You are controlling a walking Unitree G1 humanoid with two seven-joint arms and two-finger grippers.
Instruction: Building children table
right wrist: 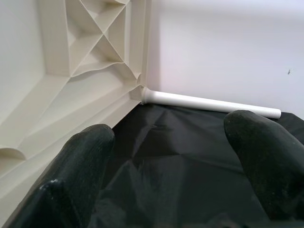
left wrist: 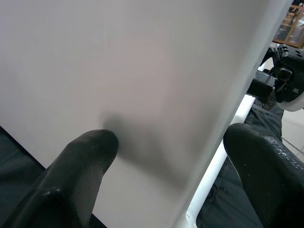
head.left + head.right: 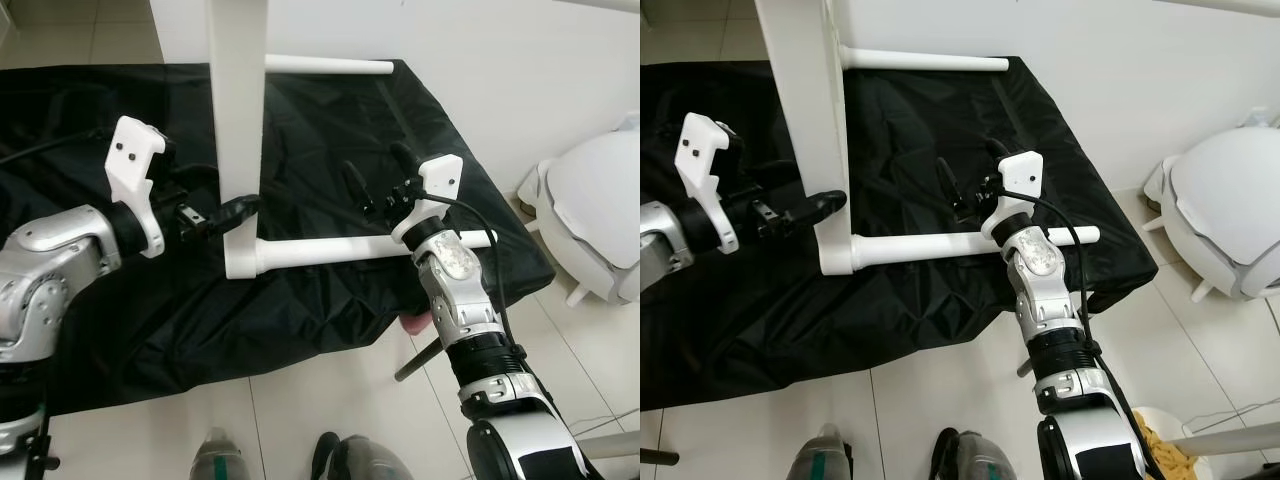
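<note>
The white children's table lies tipped on its side on a black cloth (image 3: 330, 140). Its top (image 3: 235, 100) stands on edge, and two white legs point to my right: a near leg (image 3: 350, 248) and a far leg (image 3: 330, 66). My left gripper (image 3: 235, 212) is open against the top's smooth face (image 2: 142, 71), with one fingertip (image 2: 90, 147) close to the surface. My right gripper (image 3: 378, 180) is open with nothing in it. It hovers just above the near leg and points at the ribbed underside (image 1: 71, 57) and the far leg (image 1: 209, 102).
The cloth's front edge drops to a tiled floor (image 3: 330, 400), where a thin dark rod (image 3: 415, 365) lies. A white rounded plastic object (image 3: 600, 210) stands at the right beside the white wall. My feet (image 3: 220, 455) are at the bottom of the view.
</note>
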